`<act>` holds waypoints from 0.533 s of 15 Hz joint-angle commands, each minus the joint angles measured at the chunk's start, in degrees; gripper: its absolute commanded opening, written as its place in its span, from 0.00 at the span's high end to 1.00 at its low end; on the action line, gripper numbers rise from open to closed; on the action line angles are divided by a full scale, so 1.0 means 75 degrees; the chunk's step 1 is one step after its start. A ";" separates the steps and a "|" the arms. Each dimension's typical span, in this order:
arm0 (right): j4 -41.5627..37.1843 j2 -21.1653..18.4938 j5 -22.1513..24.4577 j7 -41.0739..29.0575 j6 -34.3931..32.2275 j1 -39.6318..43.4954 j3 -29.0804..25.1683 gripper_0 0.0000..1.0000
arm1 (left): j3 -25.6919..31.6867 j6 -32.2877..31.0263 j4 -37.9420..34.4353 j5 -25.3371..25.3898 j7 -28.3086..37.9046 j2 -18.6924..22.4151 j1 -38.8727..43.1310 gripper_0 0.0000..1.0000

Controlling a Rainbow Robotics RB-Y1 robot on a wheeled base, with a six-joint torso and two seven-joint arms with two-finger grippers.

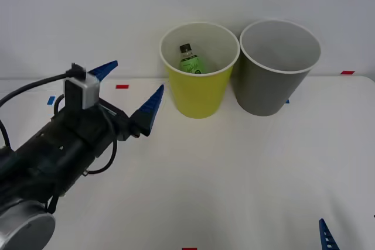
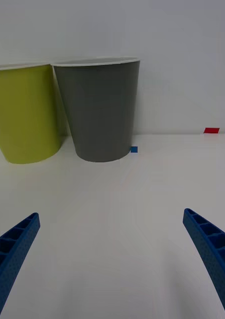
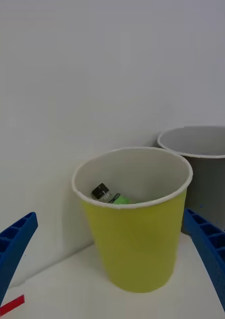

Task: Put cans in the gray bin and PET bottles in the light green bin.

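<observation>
Bins stand side by side at the far edge of the white counter (image 1: 246,168), against the pale wall. The light green bin (image 1: 199,89) is on the left and the gray bin (image 1: 275,80) on the right, both upright; their rims come very close, though whether they actually touch is hard to say.

The bottle (image 1: 190,60) lies inside the light green bin, leaning against the far-left part of the inner wall with its black cap uppermost and its green label below. In the left wrist view the bottle (image 3: 108,195) sits low in the bin, just under the near rim. The gray bin's pale inside shows nothing in the part that can be seen from the front.

The left end effector (image 1: 130,89) hangs above the counter to the left of the light green bin, near it but apart, pointing toward the far wall. Its two blue ribbed fingers (image 1: 149,109) are spread wide with nothing between them.

The right end effector (image 2: 112,264) hovers low over the near right part of the counter, well apart from both bins and facing them. Its fingers (image 2: 209,249) are also spread, holding nothing; one blue tip shows at the near right corner of the front view.

Small red and blue tape marks (image 1: 122,86) dot the counter.
</observation>
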 commanded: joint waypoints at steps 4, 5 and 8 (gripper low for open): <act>0.0000 0.0000 0.0000 0.0001 0.0000 0.0000 0.0000 0.00 | -0.0328 -0.1614 0.0001 -0.1272 0.0268 -0.0166 0.1928 0.00; 0.0000 0.0000 0.0000 0.0001 0.0000 0.0000 0.0000 0.00 | -0.0328 -0.1732 0.0036 -0.1483 0.0303 -0.0201 0.2139 0.00; 0.0000 0.0000 0.0000 0.0001 0.0000 0.0000 0.0000 0.00 | -0.0387 -0.2153 0.0071 -0.1542 0.0268 -0.0213 0.2795 0.00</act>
